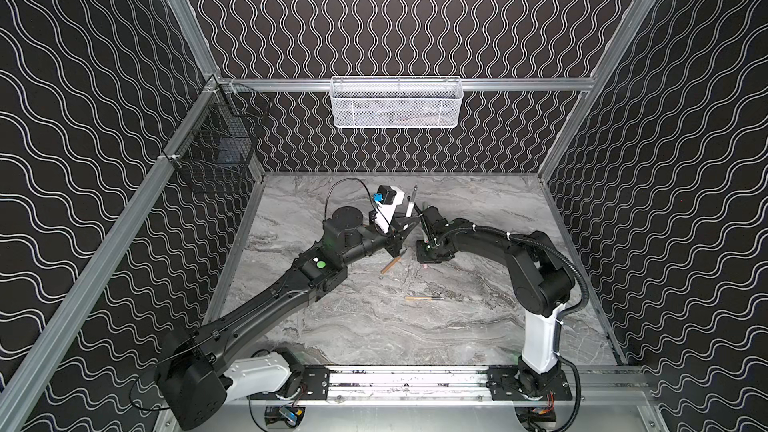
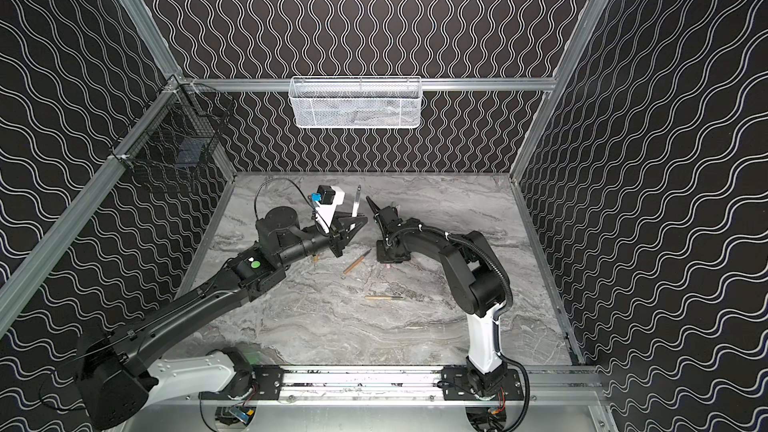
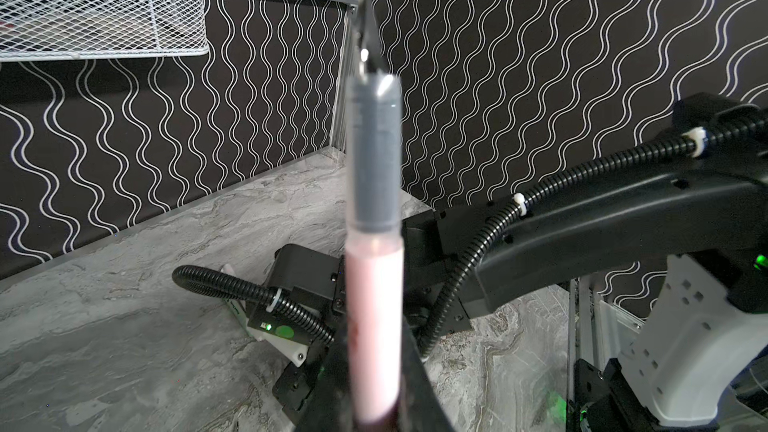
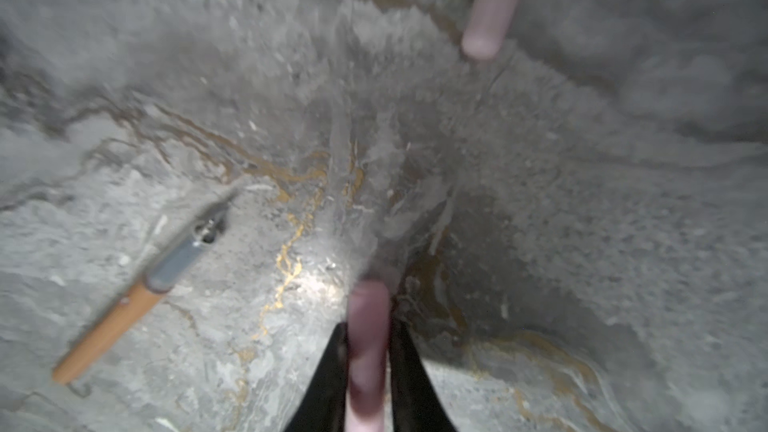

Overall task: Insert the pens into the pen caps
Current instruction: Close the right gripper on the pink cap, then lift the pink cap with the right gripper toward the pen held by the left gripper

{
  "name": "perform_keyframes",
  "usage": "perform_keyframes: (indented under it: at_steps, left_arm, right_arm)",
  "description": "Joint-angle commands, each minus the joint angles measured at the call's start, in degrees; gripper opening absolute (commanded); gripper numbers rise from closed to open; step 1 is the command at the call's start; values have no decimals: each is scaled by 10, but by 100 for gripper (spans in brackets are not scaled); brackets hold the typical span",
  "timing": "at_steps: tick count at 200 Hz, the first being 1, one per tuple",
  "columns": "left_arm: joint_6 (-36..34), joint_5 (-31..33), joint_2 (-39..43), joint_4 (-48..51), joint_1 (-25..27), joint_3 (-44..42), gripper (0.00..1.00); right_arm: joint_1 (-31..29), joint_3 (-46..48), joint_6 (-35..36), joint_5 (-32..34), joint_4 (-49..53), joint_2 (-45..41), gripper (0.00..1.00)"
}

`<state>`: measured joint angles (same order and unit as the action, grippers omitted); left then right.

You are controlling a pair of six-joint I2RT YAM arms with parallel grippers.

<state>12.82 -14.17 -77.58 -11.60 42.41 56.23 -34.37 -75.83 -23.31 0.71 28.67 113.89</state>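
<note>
Our left claw [image 3: 374, 351] is clamped shut on the pink pen [image 3: 374, 276], which stands tip-up over the far middle of the counter [image 1: 478, 326]. Just to its right, our right claw [image 4: 369, 326] grips a pink cap [image 4: 368, 297] between its jaws, down at the counter top, well below the pen. A tan pen [image 1: 391, 263] lies loose on the counter just nearer than the claws. A second tan pen [image 1: 424, 297] lies nearer still.
</note>
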Motion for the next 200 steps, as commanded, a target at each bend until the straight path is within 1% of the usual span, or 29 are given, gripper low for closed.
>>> perform_keyframes:
  at_steps: [1, 20, 51, 62, 94, 113, 141, 157, 172, 185, 200]
  left_arm:
    - [-16, -2, -2, -1, 0, 5, 0]
    - [-17, -2, -3, -1, 0, 5, 0]
    - [-17, -1, -4, -1, 0, 5, 0]
    - [-18, 0, -4, 1, 1, 7, 0]
    - [-20, 2, 0, -5, 0, 1, 0]
    - [-19, 0, 7, -23, 0, -8, 0]
    - [-12, -14, 14, -40, 1, -16, 0]
    - [-9, -14, 11, -36, 1, -14, 0]
    - [-15, -16, 4, -25, 1, -7, 0]
    - [-16, -15, -1, -26, 2, -9, 0]
    - [-18, -17, -6, -25, 1, -8, 0]
  right_arm:
    - [-1, 0, 2, 9, 18, 9, 22]
    - [-2, 4, 0, 6, 11, 9, 21]
    - [-3, 11, -7, 12, -1, -1, 15]
    - [-3, 11, -7, 12, -4, -5, 14]
    - [-3, 38, -14, 3, -46, -48, 12]
    - [2, 70, -23, -10, -88, -120, 11]
    - [27, 102, -66, -19, -124, -236, 10]
    - [27, 131, -57, -20, -190, -315, 8]
    - [28, 163, -55, -17, -276, -378, 7]
    - [27, 176, -64, -4, -329, -411, 6]
    - [27, 171, -48, -10, -372, -435, 6]
